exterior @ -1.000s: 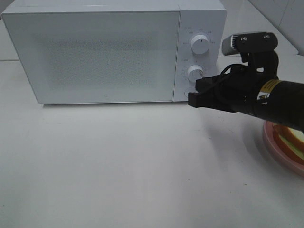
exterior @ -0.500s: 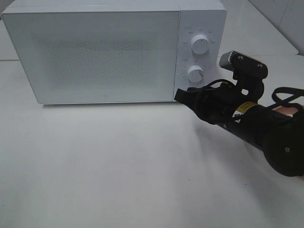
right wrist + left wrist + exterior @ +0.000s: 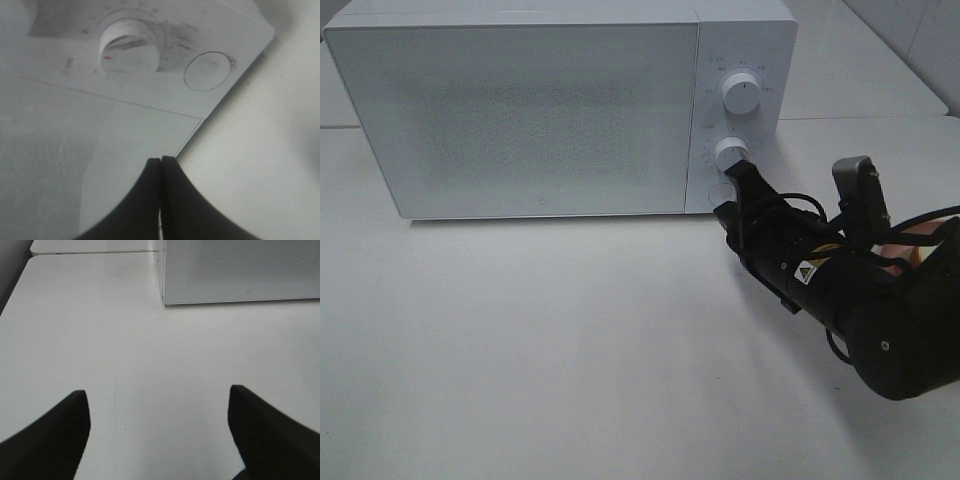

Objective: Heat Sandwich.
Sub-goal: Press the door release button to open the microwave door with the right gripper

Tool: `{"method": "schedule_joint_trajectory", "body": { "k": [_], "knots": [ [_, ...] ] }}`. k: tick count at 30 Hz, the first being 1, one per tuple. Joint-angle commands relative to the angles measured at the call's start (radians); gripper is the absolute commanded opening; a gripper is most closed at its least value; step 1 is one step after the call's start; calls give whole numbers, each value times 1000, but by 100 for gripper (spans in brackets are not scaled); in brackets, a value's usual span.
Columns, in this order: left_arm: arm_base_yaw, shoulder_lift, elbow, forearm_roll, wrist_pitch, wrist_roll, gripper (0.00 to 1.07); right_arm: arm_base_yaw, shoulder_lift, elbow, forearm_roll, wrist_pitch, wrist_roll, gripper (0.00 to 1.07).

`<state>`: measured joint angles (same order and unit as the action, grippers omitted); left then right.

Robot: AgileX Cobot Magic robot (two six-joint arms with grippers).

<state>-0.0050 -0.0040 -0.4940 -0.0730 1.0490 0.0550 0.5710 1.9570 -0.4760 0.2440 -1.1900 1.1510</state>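
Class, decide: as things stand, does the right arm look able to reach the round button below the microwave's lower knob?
Probably yes: the right gripper, shut, points at the microwave front close to the round button, with nothing between them.

No words are legible: tiny marks arc from nine to three o'clock around the microwave's [image 3: 520, 110] upper knob [image 3: 741, 93], and a triangle warning sticker [image 3: 809, 272] sits on the right arm [image 3: 880, 325].

A white microwave [image 3: 520, 110] stands at the far side of a white table [image 3: 570, 340], with its speckled door [image 3: 540, 120] shut and facing the near edge. On the narrow panel at the door's right sit two white knobs, the upper knob [image 3: 741, 93] directly above the lower knob [image 3: 731, 152]. A flat round button [image 3: 206, 71] is outlined just below them, near the microwave's bottom right corner.
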Motion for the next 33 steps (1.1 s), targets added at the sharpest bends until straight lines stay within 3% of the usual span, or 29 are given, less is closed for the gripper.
{"method": "schedule_joint_trajectory", "body": {
  "k": [1, 10, 33],
  "knots": [
    [-3, -22, 2, -3, -12, 0, 71, 2, 17, -1, 44, -62, 166, 0],
    [-3, -22, 2, -3, -12, 0, 71, 2, 25, -43, 66, -41, 242, 0],
    [-3, -22, 2, -3, -12, 0, 71, 2, 25, -205, 167, 284, 249, 0]
  ]
}}
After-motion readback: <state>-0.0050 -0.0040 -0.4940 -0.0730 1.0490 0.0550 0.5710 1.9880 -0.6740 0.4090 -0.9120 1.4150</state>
